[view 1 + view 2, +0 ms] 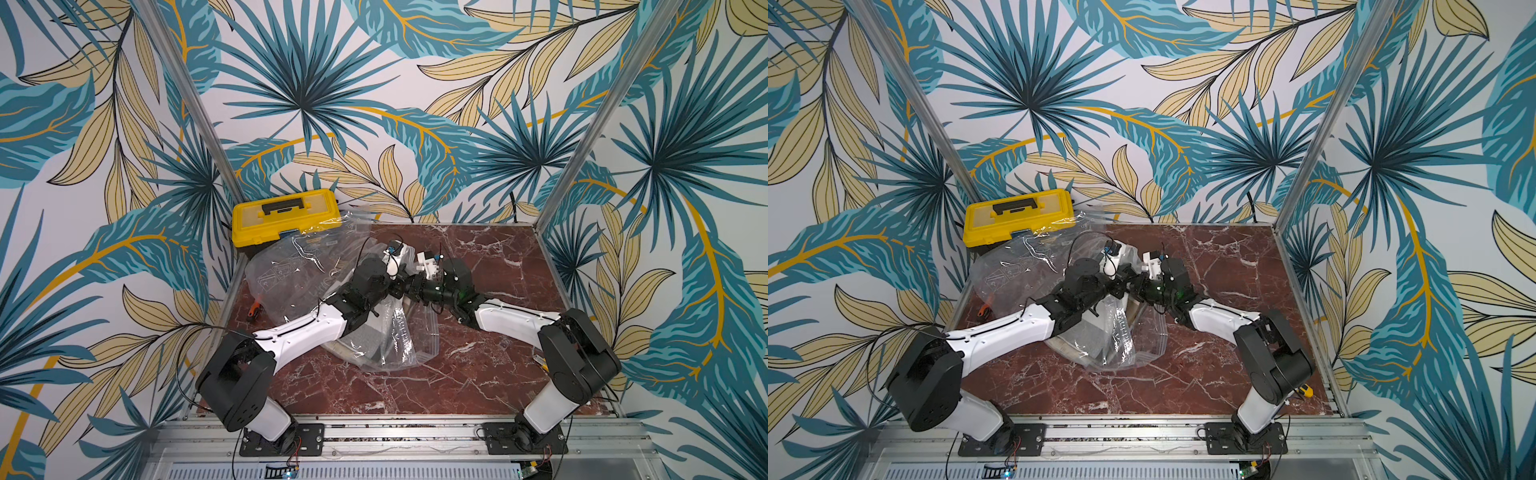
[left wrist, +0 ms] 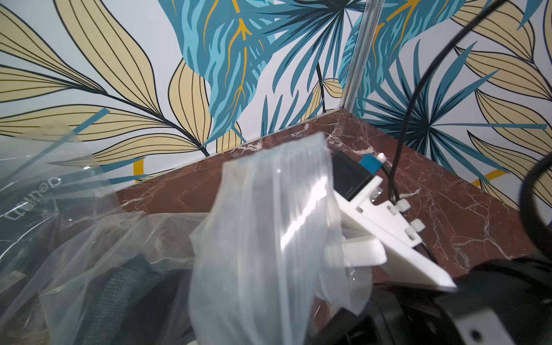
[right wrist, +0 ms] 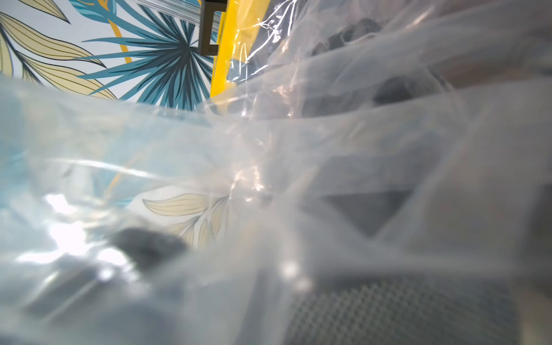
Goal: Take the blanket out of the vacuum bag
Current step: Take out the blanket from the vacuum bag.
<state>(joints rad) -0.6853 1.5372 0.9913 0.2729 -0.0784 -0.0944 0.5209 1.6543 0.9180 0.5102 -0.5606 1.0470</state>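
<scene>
Clear vacuum bag against yellow toolbox: light, slippery film. Inside, soft grey blanket; grip its fabric. Closed tight: left claw, pinching bag film; right claw, hold unclear.

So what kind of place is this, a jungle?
Likely a robot test booth, not a jungle: white-and-black robot arms bolted to a silver metal rail, a red marble-look tabletop, and flat leaf-printed walls.

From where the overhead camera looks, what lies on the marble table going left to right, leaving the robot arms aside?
In order: orange-handled tool → vacuum bag → small yellow item. The yellow toolbox is omitted: it overlaps the first two.
</scene>
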